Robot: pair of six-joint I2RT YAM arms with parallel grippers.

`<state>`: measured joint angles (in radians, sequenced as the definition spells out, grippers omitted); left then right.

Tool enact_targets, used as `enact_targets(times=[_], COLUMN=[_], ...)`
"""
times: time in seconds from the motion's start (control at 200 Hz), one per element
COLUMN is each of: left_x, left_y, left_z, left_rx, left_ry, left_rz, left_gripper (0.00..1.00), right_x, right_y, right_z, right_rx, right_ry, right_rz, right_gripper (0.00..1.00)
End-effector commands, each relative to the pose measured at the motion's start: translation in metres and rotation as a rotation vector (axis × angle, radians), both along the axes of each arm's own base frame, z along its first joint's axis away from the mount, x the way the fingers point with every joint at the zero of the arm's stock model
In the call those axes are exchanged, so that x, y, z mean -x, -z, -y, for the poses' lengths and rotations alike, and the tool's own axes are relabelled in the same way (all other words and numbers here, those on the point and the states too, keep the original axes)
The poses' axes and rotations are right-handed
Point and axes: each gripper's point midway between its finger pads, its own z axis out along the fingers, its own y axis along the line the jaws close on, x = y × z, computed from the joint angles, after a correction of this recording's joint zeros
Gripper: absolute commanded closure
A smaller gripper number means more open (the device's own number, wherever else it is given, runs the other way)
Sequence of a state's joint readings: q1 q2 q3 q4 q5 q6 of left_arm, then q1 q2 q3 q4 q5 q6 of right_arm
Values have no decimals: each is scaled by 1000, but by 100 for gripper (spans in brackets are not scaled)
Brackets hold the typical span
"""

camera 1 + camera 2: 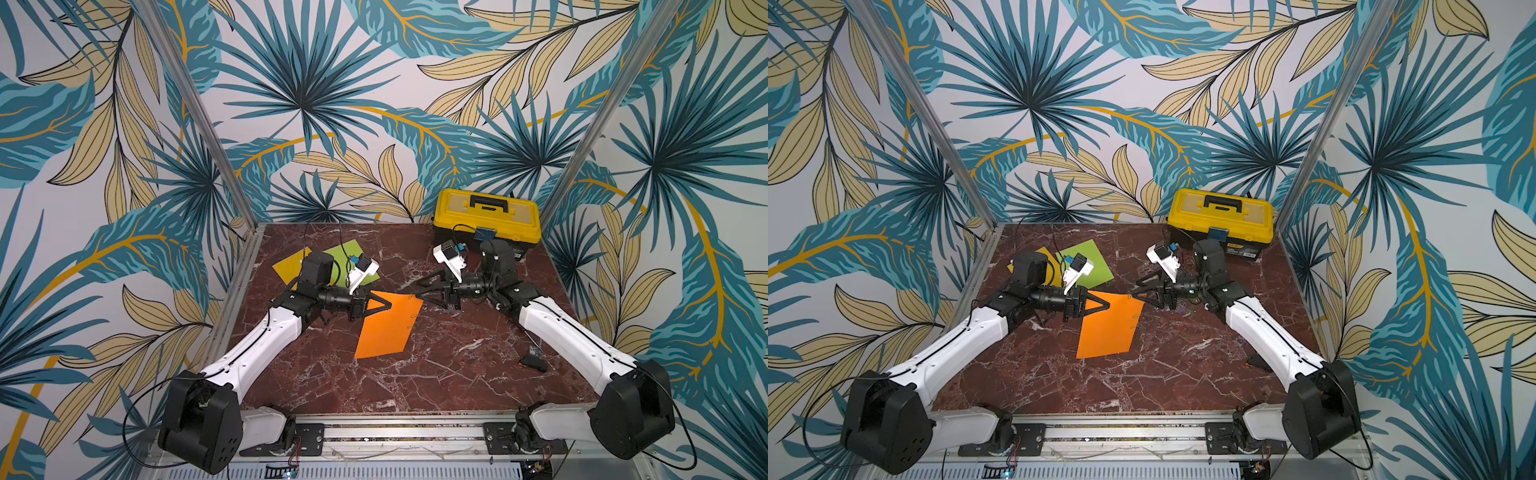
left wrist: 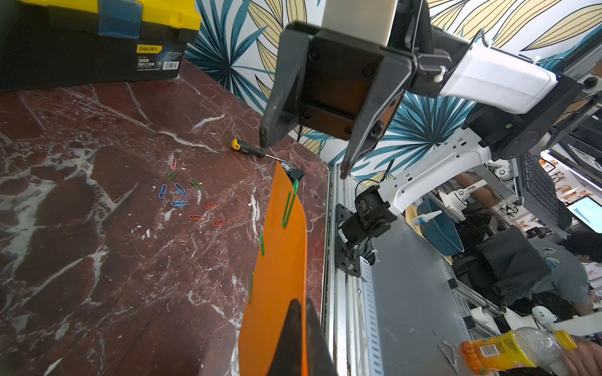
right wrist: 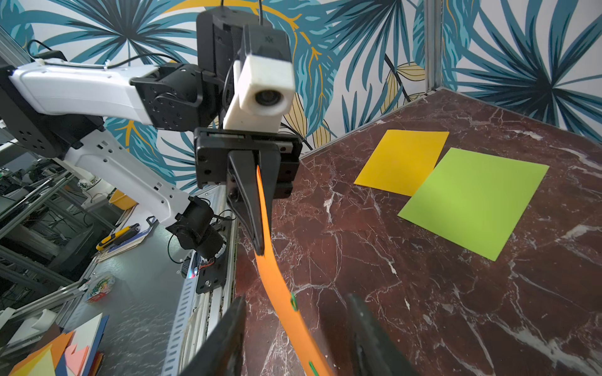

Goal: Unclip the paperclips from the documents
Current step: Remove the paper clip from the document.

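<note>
Left gripper [image 1: 388,306]: clenching on the orange sheet [image 1: 386,328], with both fingers [image 3: 246,201] pinching one edge flat between them.
Right gripper [image 1: 417,289]: standing released, its fingers [image 2: 280,107] spread apart and facing the left fingers across the sheet.
Orange sheet: hanging in a curve from the left fingers toward the right ones, with its free edge running into the gap between the right fingers. Whether it is grazing either pad is hard to tell from the wrist views.
Sheet clips [image 2: 289,205]: green, three as far as the view shows, sitting along the sheet's edge. One is lying just below the right fingers and the others are trailing back toward the left fingers.
Loose clips [image 2: 185,195]: blue, red and green, lying scattered on the table [image 1: 415,374] beside the right fingers, apart from the sheet.
Green sheet [image 3: 472,201]: lying flat on the table behind the left fingers, not touching them, its edge overlapping the yellow sheet [image 3: 400,159].
Yellow sheet: lying flat, farther from both pairs of fingers than the green one.
Toolbox [image 1: 486,216]: standing shut at the back of the table behind the right gripper, well apart from the fingers.
Screwdriver [image 2: 247,148]: lying on the table past the right fingers, well apart from the left ones.
</note>
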<state>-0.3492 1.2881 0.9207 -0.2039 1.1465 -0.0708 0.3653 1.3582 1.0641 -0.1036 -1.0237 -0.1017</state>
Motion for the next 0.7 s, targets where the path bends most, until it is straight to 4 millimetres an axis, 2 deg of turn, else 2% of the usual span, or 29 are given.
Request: enact_targets(times=[0.0,0.285,0.571,0.696], left_x=[10,17,18,18], left_y=[-8,-6,-5,-4], left_z=[1,-1,-2,-2], left_rx=[13,-7,-12,-15], left_ry=[39,51,57,56], left_rz=[23,9,7,8], left_gripper=[100,100,100,100], right_x=[10,28,28,29], right_y=[18,35,44,41], right_z=[-5,-16,-14,-15], right_rx=[84,159,198,187], right_ry=[-56,-191,-191,-195], right_rz=[-45,-113,-126,-120], right_gripper=[49,50,52,54])
